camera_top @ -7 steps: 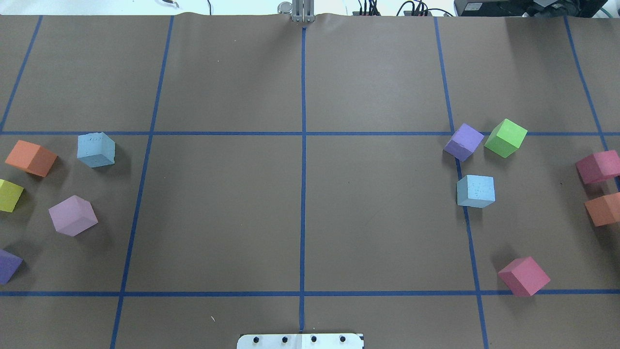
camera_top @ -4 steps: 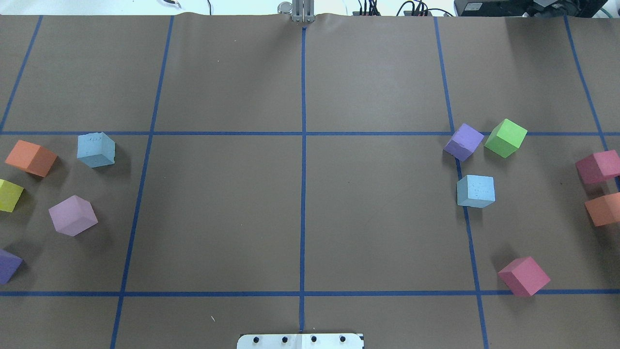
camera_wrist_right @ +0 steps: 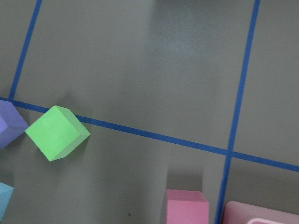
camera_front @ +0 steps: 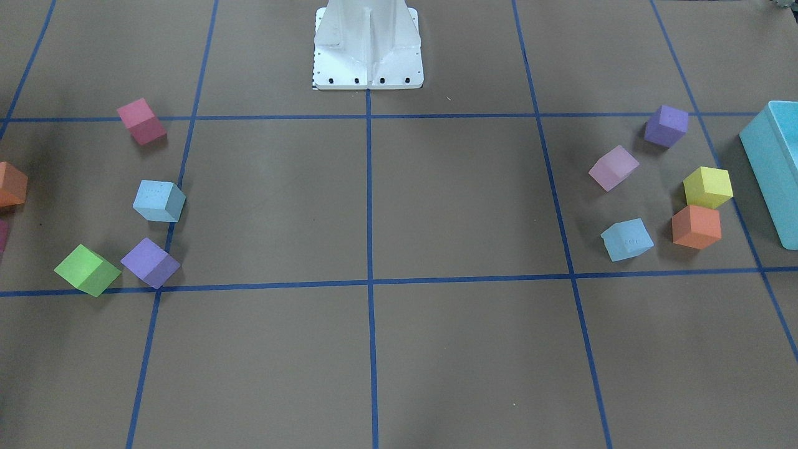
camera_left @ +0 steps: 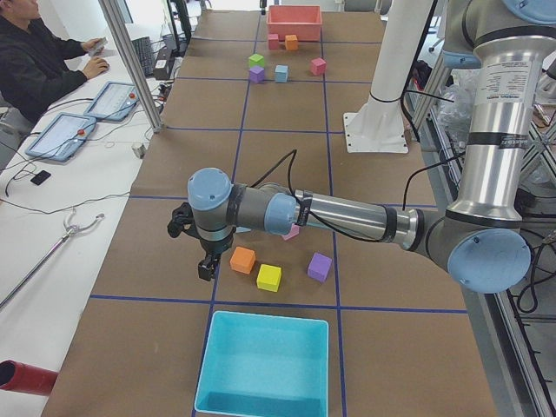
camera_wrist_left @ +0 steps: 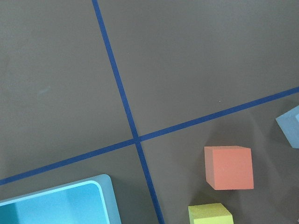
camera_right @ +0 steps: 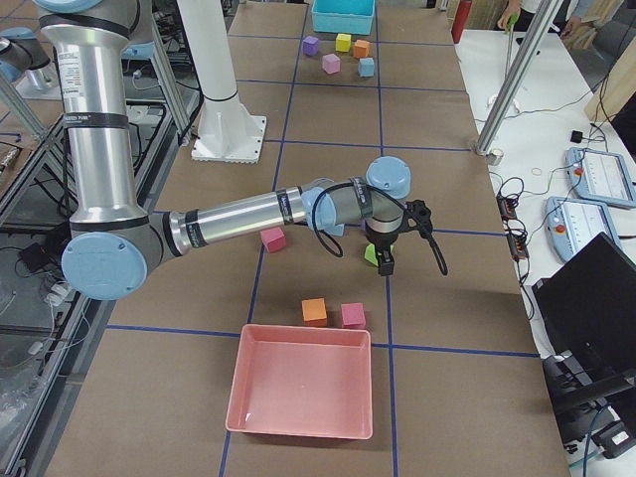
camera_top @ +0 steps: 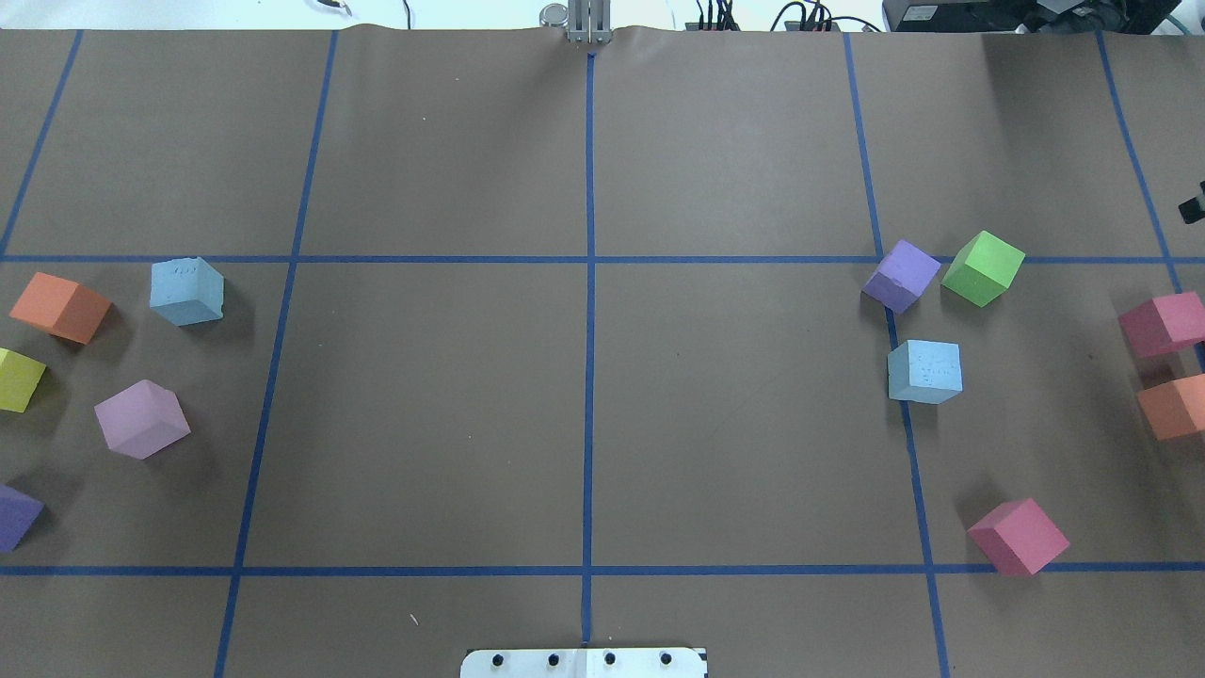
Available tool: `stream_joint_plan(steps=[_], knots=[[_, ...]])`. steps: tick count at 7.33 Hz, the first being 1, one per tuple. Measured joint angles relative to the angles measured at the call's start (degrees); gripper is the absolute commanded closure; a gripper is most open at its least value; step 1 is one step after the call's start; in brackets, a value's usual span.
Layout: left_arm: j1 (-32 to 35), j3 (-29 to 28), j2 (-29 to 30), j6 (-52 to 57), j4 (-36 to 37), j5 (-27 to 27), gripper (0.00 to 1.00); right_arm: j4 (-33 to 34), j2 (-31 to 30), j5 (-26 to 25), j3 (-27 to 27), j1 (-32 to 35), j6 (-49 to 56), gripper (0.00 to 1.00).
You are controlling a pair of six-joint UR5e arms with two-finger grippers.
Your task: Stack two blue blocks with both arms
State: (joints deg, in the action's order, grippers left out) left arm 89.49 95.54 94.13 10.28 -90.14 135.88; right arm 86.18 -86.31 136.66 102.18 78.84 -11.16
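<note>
One pale blue block [camera_top: 186, 291] lies at the table's left among coloured cubes; it also shows in the front view [camera_front: 627, 239] and at the left wrist view's right edge [camera_wrist_left: 290, 127]. The other blue block [camera_top: 924, 371] lies at the right, near a purple cube [camera_top: 901, 275] and a green cube [camera_top: 982, 267]; it also shows in the front view [camera_front: 159, 201]. My left gripper [camera_left: 206, 265] hangs above the table beside the orange cube [camera_left: 242, 259]. My right gripper [camera_right: 386, 260] hangs over the green cube [camera_right: 370, 254]. I cannot tell whether either is open or shut.
A teal bin [camera_left: 261, 365] stands at the left end and a pink tray [camera_right: 298, 383] at the right end. Orange [camera_top: 58, 307], yellow [camera_top: 17, 379] and pink-lilac [camera_top: 141, 419] cubes lie left; pink [camera_top: 1017, 537] and orange [camera_top: 1172, 407] cubes lie right. A white pedestal [camera_front: 368, 43] stands at the near edge.
A small black part of the right arm has come into the overhead view at the right edge. The blocks have not moved.
</note>
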Motion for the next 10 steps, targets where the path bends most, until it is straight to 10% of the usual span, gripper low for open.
stream_joint_plan(steps=[10], knots=[[-0.1, 0.4, 0.1, -0.1, 0.0, 0.1, 0.0, -7.1, 6.3, -10.8, 0.9, -21.5, -42.4, 0.01]])
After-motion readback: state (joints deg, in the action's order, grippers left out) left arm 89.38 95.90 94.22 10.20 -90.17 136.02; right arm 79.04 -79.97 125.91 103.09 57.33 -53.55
